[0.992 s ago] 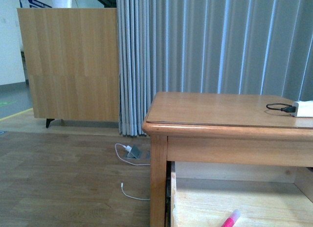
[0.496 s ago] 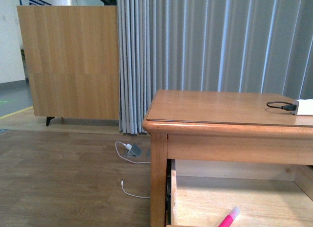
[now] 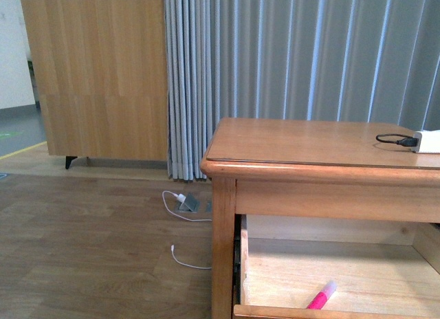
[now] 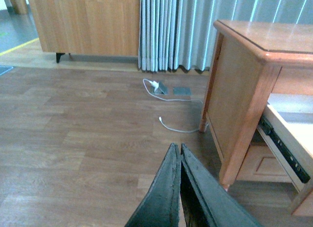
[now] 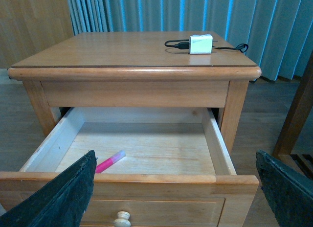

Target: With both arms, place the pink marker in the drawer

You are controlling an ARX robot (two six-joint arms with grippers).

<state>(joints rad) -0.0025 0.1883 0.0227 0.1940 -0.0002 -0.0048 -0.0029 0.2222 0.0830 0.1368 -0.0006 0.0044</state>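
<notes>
Ahead of my wide-apart right fingers [image 5: 58,197], the pink marker [image 5: 110,162] lies inside the open drawer [image 5: 146,178]; my left fingers [image 4: 164,197] rest together.

My left fingers [image 4: 164,197] are matte black, tapering to thin points; my right fingers [image 5: 63,197] are black too, grainy-surfaced.

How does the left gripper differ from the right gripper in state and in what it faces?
The left gripper is shut, fingers pressed together; the right gripper is wide open. The left gripper faces the wooden floor beside the cabinet; the right gripper faces the open drawer holding the pink marker. Both are black and hold nothing.
</notes>
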